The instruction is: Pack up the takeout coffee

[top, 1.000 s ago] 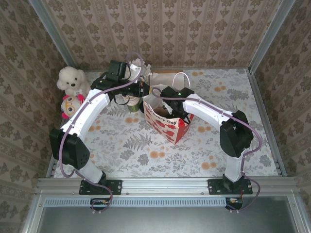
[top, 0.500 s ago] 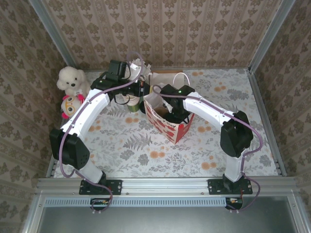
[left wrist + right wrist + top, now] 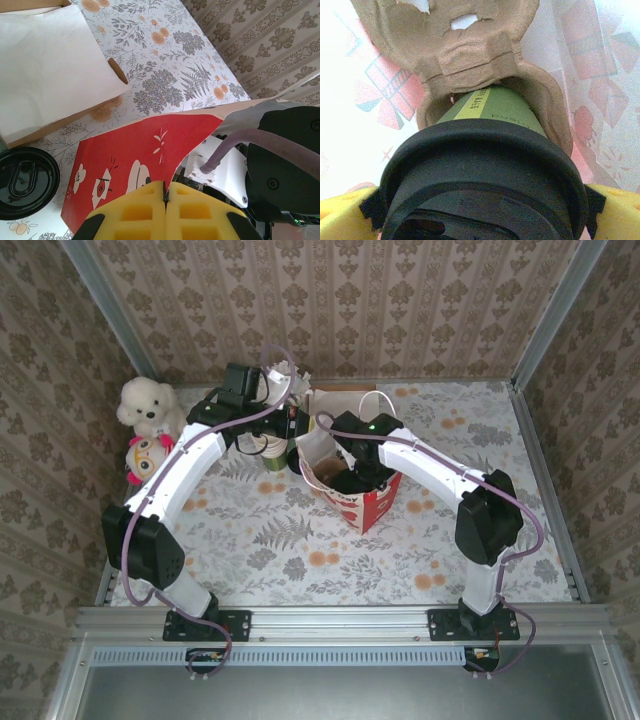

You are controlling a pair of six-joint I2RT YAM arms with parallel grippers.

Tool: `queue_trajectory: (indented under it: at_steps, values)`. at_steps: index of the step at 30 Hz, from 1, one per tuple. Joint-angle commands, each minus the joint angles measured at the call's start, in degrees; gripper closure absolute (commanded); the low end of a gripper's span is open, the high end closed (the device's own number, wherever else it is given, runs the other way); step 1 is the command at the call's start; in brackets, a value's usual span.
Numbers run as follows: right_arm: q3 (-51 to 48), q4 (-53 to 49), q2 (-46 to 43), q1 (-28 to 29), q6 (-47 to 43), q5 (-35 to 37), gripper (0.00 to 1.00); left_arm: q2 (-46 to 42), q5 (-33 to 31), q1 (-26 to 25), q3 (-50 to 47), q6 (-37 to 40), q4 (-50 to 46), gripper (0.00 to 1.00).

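Observation:
The takeout coffee, a green paper cup [image 3: 495, 107] under a round black lid [image 3: 485, 165], stands in a brown pulp carrier [image 3: 465, 55] inside the red gift bag [image 3: 366, 506]. My right gripper [image 3: 481, 212] reaches down into the bag [image 3: 352, 472]. It is open, with its yellow fingers [image 3: 340, 217] wide apart on either side of the lid. My left gripper [image 3: 165, 196] is shut on the bag's red rim [image 3: 150, 145], holding it at the bag's far left corner [image 3: 297, 437].
A loose black lid lies on the floral table left of the bag. A flat white-topped cardboard box [image 3: 45, 65] lies behind the bag. Two plush toys [image 3: 146, 406] sit against the left wall. Open table [image 3: 300, 550] lies in front of the bag.
The right gripper has risen a little in the bag and its jaws have widened off the cup. The bag's mouth has shifted slightly. The left arm stays put.

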Motion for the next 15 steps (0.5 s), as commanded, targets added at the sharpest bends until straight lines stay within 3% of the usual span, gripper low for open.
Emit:
queue_trajectory:
  at_steps: [1, 15]
  values:
    - [1.11, -2.24, -2.48, -0.23, 0.48, 0.19, 0.00, -1.98, 0.61, 0.31, 0.04, -0.60, 1.52, 1.00]
    - [2.16, 2.01, -5.67, 1.16, -3.56, 2.26, 0.00, -1.55, -0.47, 0.23, 1.16, -3.53, 0.49, 1.00]
